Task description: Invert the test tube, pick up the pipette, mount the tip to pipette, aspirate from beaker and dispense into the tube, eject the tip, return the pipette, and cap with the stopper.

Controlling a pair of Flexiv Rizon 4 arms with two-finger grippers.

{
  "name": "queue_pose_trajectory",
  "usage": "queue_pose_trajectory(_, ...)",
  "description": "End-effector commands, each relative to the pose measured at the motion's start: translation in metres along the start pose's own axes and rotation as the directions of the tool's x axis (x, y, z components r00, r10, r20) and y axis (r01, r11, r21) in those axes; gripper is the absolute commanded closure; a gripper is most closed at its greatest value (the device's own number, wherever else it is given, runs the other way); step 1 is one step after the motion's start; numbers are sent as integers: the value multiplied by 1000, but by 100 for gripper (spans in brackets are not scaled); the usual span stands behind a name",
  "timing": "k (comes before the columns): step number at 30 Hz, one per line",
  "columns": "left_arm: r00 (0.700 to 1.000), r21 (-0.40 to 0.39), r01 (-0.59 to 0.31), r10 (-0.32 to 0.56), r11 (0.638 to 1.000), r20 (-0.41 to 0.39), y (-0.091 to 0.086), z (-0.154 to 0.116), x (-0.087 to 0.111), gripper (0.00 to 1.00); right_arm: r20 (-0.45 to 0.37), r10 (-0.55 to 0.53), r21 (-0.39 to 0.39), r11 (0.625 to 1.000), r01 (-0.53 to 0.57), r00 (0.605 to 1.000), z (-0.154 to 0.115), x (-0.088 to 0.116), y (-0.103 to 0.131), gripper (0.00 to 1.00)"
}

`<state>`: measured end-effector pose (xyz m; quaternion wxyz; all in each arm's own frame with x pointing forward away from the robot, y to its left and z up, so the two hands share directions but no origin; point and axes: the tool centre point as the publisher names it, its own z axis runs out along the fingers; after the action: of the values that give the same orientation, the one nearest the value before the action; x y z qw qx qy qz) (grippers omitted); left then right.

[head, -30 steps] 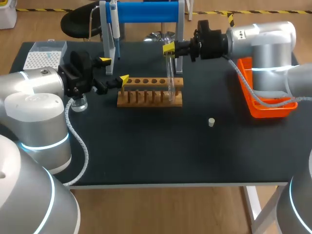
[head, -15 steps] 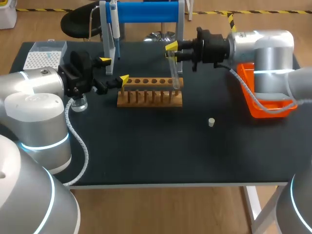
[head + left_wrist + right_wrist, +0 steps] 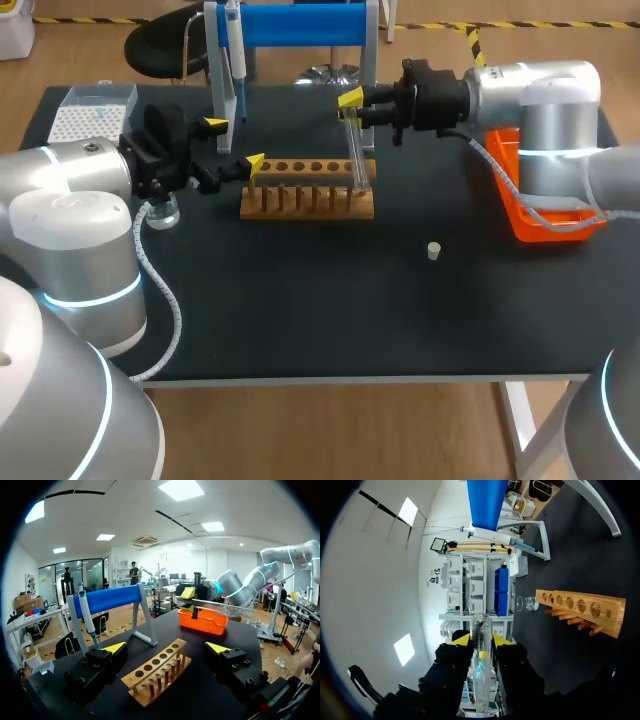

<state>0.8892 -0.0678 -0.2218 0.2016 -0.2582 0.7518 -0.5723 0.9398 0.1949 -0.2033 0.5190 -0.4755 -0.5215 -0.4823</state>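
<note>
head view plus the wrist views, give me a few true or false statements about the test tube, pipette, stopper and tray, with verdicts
1. The right hand is shut on the test tube. True.
2. The pipette is in the left hand. False: it hangs on the blue stand; the left hand is open and empty.
3. The stopper lies on the table, apart from the wooden rack. True.
4. The orange tray sits at the table's left side. False: it is at the right side, by the right arm.
</note>
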Motion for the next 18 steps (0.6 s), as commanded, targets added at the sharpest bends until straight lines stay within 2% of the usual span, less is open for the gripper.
queue_pose_trajectory(1,1000,5,-1,1,1000,0,1,0,0,0,8,0,2,1000,0,1000,-1,2,-1,100)
queue_pose_trajectory(18,1000,5,-1,1,1000,0,1,0,0,0,13,2,-2,1000,-2,1000,-2,4,-2,100)
